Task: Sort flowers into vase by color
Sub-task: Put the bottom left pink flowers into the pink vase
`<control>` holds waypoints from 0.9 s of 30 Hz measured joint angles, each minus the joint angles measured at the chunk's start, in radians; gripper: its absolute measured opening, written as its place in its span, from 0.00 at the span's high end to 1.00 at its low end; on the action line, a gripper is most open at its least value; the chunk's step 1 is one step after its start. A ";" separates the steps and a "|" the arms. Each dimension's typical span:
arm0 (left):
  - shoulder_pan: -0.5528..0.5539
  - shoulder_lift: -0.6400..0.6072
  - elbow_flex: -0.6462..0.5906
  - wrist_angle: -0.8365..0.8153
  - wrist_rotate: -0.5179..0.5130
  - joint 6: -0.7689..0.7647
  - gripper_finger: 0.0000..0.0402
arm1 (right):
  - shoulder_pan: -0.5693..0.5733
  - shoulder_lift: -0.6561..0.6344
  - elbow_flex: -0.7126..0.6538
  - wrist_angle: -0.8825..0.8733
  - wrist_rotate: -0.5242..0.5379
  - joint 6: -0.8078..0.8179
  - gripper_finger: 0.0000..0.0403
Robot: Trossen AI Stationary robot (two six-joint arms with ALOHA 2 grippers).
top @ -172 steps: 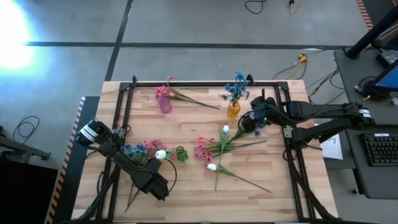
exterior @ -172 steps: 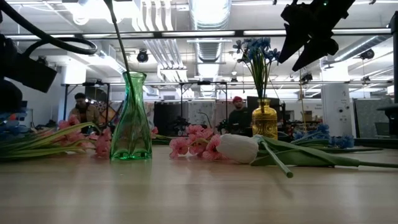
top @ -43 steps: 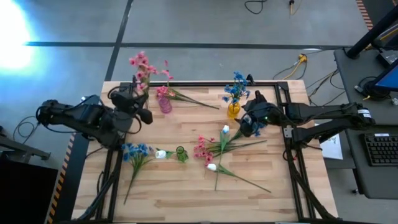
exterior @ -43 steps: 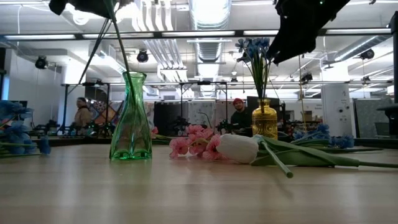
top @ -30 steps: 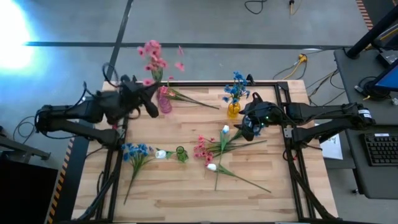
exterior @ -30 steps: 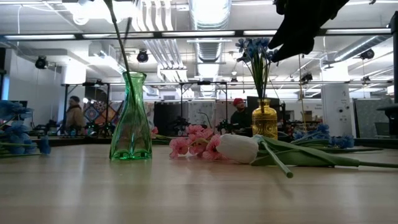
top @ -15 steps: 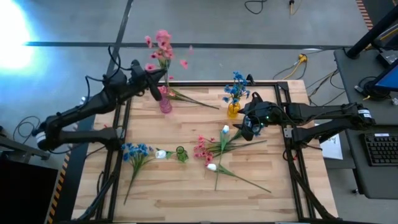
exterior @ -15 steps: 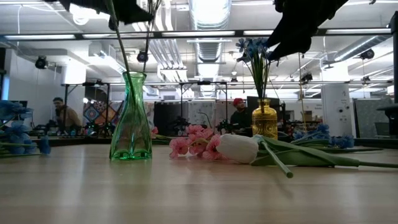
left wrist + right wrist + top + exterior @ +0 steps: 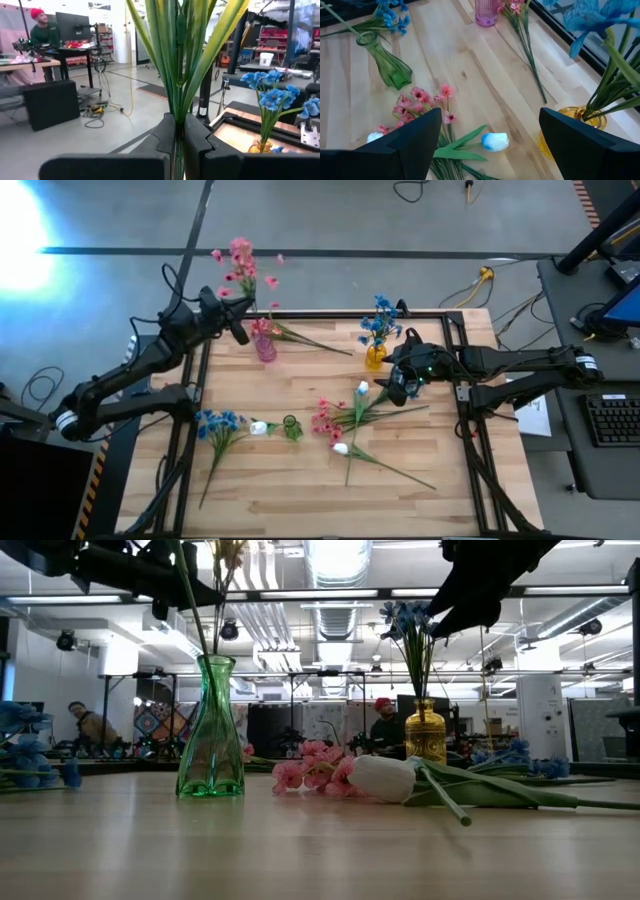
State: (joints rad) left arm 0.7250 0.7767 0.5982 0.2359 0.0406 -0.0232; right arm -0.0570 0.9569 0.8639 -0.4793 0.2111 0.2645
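My left gripper point(image 9: 240, 331) is over the table's far left, beside the pink vase point(image 9: 265, 349), and is shut on a bunch of pink flowers point(image 9: 240, 258) that stands upright. The stems' lower ends are hidden. My right gripper point(image 9: 398, 386) hangs open next to the yellow vase point(image 9: 375, 357), which holds blue flowers point(image 9: 379, 320); nothing is between its fingers point(image 9: 415, 142). A green vase point(image 9: 291, 427) stands mid-table. More pink flowers point(image 9: 325, 421), blue flowers point(image 9: 214, 423) and white tulips point(image 9: 341, 448) lie flat on the wood. My left gripper pinches the pink bunch's green stems point(image 9: 177, 117) between its two fingers point(image 9: 167, 135). The fingers lie level, point toward the table's right side and cross the stems. The stems rise upright above the fingers, with the blossoms on top, lifted clear of the table.
A pink sprig point(image 9: 305, 340) lies on the table beside the pink vase. A black frame point(image 9: 330, 313) runs along the table's far and side edges. In the room beyond the table there are people at desks point(image 9: 385, 725). Bare wood point(image 9: 290, 490) lies along the near edge.
My left gripper has carried the pink bunch toward the table's far edge, by the pink vase, then slightly back toward the left. The bunch stays upright in the shut fingers. My right gripper has shifted and turned slightly and stayed open.
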 joint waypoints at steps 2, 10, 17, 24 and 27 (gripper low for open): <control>0.000 -0.008 -0.017 0.011 0.005 -0.019 1.00 | 0.000 0.000 0.000 0.000 0.000 0.001 0.19; 0.000 -0.009 -0.059 0.053 0.013 -0.039 1.00 | 0.000 0.000 0.000 0.003 0.000 -0.022 0.19; -0.001 -0.001 -0.058 0.063 0.013 -0.040 1.00 | 0.000 0.000 0.000 0.003 0.000 -0.041 0.19; -0.001 0.047 -0.058 0.063 0.007 -0.042 1.00 | 0.000 0.000 0.000 0.003 0.000 -0.048 0.19; -0.002 0.061 -0.059 0.076 -0.004 -0.037 1.00 | 0.000 0.000 0.000 0.003 0.000 -0.052 0.19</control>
State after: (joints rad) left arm 0.7235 0.8375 0.5396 0.3119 0.0368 -0.0605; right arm -0.0572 0.9569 0.8635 -0.4767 0.2111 0.2125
